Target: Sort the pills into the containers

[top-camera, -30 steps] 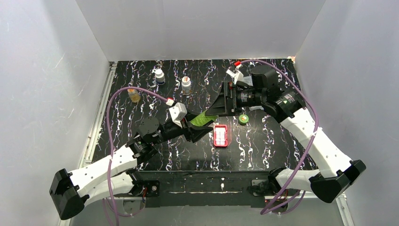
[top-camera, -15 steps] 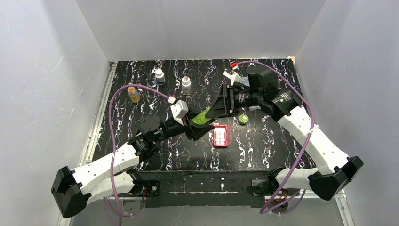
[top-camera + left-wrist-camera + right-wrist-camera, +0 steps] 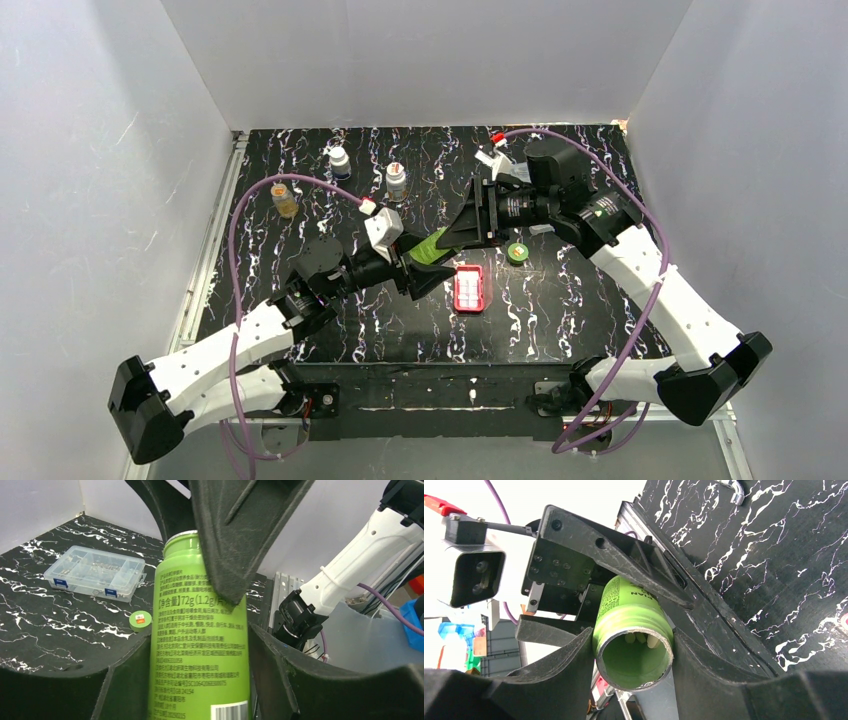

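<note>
A green bottle (image 3: 428, 247) hangs tilted in the air between both arms, left of the red pill case (image 3: 468, 288) with its whitish containers. My right gripper (image 3: 455, 228) is shut on the bottle's threaded, capless neck (image 3: 631, 615). Pale pills (image 3: 644, 640) lie inside the open mouth. My left gripper (image 3: 425, 272) flanks the bottle's base (image 3: 200, 650); its fingers (image 3: 280, 670) stand slightly off the label, with a thin dark gap on the right side. The case lies flat on the table, with no gripper touching it.
A green cap (image 3: 518, 252) lies right of the case. Three small bottles (image 3: 339, 160) (image 3: 397, 180) (image 3: 285, 200) stand at the back left. A clear plastic organiser box (image 3: 95, 572) sits on the table behind the cap. White walls enclose the black marbled table (image 3: 560, 310).
My right gripper has closed from wide open onto the bottle's neck. My left gripper's fingers have since eased apart around the base. Both arms shifted slightly.
</note>
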`<state>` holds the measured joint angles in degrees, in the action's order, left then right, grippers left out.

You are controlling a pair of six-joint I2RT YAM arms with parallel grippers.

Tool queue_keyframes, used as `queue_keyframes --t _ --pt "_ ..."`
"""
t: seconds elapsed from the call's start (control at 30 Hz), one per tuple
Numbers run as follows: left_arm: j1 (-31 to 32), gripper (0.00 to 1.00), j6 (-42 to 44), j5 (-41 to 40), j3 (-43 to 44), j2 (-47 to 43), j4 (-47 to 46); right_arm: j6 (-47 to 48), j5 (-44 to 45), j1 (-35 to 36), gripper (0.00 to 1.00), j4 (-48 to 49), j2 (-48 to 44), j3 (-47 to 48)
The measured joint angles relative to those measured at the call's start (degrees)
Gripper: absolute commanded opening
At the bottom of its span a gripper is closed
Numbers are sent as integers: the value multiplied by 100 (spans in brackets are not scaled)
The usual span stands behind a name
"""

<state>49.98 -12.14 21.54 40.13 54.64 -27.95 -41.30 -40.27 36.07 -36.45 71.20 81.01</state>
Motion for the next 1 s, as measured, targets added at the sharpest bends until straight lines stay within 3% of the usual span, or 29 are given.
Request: queue_keyframes --t 0.13,0.57,0.77,1.0 --pt "0 77 59 -21 45 -213 308 0 69 -12 15 -29 0 0" --pt "-333 82 229 148 324 -500 1203 -3 46 -319 14 -74 0 -24" --pt "-592 69 130 485 550 -246 1302 40 43 -342 13 -76 0 -34" --pt "-604 43 -51 815 664 144 1288 92 70 -342 13 -115 -2 -141"
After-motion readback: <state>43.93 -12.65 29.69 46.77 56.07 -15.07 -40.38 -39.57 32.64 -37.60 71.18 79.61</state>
